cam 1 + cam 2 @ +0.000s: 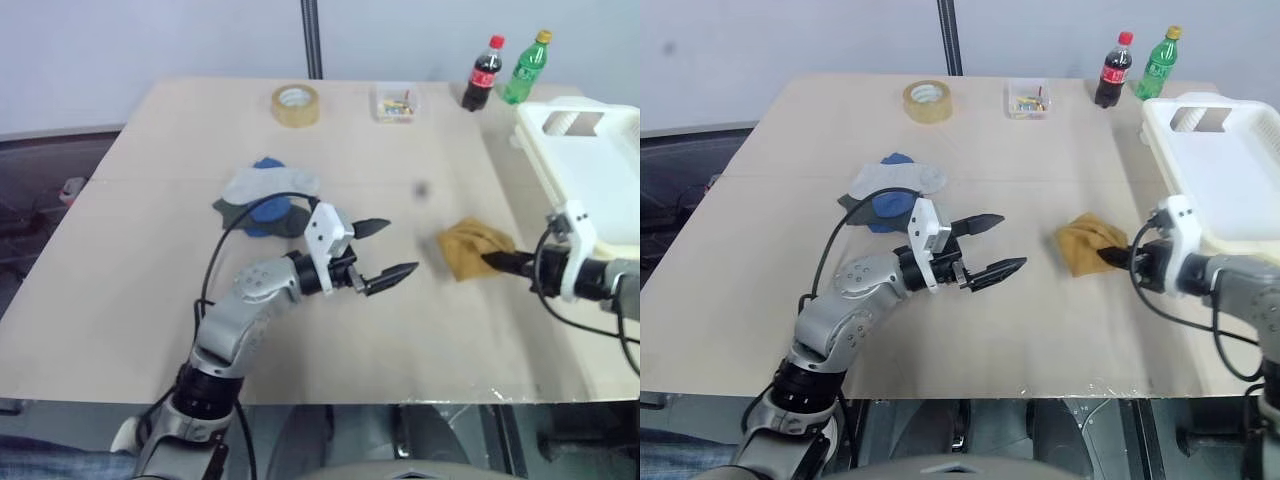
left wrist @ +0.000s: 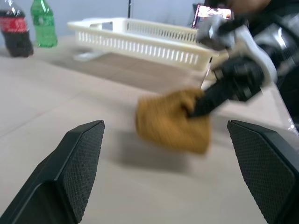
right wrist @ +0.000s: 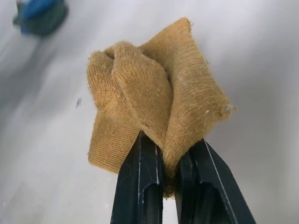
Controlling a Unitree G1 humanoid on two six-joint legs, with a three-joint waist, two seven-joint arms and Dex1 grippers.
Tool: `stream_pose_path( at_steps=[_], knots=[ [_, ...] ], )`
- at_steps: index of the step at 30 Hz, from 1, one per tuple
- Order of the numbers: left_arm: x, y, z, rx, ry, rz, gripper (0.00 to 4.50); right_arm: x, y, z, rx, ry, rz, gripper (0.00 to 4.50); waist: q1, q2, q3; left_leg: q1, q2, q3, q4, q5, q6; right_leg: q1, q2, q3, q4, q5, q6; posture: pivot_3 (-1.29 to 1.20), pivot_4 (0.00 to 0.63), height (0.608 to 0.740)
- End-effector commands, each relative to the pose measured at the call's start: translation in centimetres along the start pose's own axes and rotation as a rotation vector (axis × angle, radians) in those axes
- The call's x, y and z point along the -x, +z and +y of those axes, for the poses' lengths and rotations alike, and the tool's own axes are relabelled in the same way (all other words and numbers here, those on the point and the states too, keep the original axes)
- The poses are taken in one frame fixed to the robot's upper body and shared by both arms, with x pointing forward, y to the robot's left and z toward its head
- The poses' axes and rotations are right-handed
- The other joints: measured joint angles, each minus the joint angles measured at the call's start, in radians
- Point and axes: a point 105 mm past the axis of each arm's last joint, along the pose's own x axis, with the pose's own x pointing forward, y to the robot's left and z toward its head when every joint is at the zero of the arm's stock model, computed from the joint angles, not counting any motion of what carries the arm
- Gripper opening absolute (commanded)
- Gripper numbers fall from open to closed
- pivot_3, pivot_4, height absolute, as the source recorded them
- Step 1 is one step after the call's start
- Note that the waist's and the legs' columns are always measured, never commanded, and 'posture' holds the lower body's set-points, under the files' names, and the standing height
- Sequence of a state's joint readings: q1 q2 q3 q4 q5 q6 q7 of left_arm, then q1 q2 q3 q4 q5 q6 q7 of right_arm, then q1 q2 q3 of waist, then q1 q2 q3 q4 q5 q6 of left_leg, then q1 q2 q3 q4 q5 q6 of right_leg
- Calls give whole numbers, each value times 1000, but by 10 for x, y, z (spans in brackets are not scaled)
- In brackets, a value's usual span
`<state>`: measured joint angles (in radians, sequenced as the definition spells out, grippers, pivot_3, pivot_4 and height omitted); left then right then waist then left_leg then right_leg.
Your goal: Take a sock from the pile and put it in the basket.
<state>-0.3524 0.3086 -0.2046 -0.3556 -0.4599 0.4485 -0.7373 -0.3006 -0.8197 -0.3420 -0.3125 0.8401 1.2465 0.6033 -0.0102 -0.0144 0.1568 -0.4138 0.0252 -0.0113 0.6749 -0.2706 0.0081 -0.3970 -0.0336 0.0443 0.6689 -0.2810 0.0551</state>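
We see the right claw (image 1: 1118,256) clamped on a mustard-yellow sock (image 1: 1085,245), bunched just above the worktop (image 1: 1040,330), with the basket (image 1: 1230,180) at about two o'clock from it. The left claw (image 1: 997,245) hangs with its fingers wide apart and empty; the pile (image 1: 890,190) lies at ten o'clock from it. The sock looks light, soft and floppy; the pinch on a fold should hold. The bottles (image 1: 1114,68) at twelve o'clock are probably cola and a green soda; we cannot read their labels.

Tape roll (image 1: 296,104), clear box (image 1: 394,104), cola bottle (image 1: 484,73) and green bottle (image 1: 525,67) line the table's (image 1: 150,270) far edge.
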Motion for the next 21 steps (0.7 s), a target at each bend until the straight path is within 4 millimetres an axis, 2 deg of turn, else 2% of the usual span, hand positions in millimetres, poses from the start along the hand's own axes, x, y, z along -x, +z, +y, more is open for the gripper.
stream_pose_path(
  at_steps=[1, 5, 10, 17, 18, 19, 21],
  knots=[
    [-10, 30, -9, -55, -38, -149, 4500, 28, 37, -12, 84, -61, -46, 29, 0, 2, 1, 0, 0, 0, 1, 0, 0, 0, 0, 0, 0, 0, 0, 0, 150, 740],
    [-17, 32, -14, -50, -61, -178, 4500, 58, 62, -35, 115, -149, -65, 29, 3, 3, 2, 0, -1, 1, 3, 0, 1, 0, -1, 1, 1, 0, 1, 0, 150, 740],
    [-22, 34, -14, -51, -59, -208, 4500, 94, 88, -82, 95, -314, -140, 29, 0, 3, 2, 0, -1, 4, 4, 0, 1, 0, -1, 1, 2, 0, 0, 0, 150, 740],
    [-25, 37, -15, -49, -61, -235, 4500, 119, 95, -147, 11, -561, -229, 29, -2, 5, 2, 0, -1, 6, 5, 0, 1, 0, -1, 2, 3, 0, 1, 0, 150, 740],
    [-25, 37, -15, -46, -65, -238, 4500, 120, 92, -156, 5, -611, -224, 879, -2, 5, 2, 0, -1, 7, 5, 0, 1, 0, -1, 2, 3, 0, 1, 0, 150, 740],
    [-25, 37, -16, -43, -68, -240, 4500, 119, 89, -161, 15, -638, -202, 1043, -3, 5, 2, 0, -1, 7, 5, 0, 1, 0, -1, 2, 3, 0, 1, 0, 150, 740],
    [-26, 37, -16, -41, -69, -243, 4500, 116, 80, -170, 54, -685, -138, 2008, -2, 5, 2, 0, -1, 7, 5, 0, 1, 0, -1, 2, 3, 0, 0, 0, 150, 740]
  ],
)
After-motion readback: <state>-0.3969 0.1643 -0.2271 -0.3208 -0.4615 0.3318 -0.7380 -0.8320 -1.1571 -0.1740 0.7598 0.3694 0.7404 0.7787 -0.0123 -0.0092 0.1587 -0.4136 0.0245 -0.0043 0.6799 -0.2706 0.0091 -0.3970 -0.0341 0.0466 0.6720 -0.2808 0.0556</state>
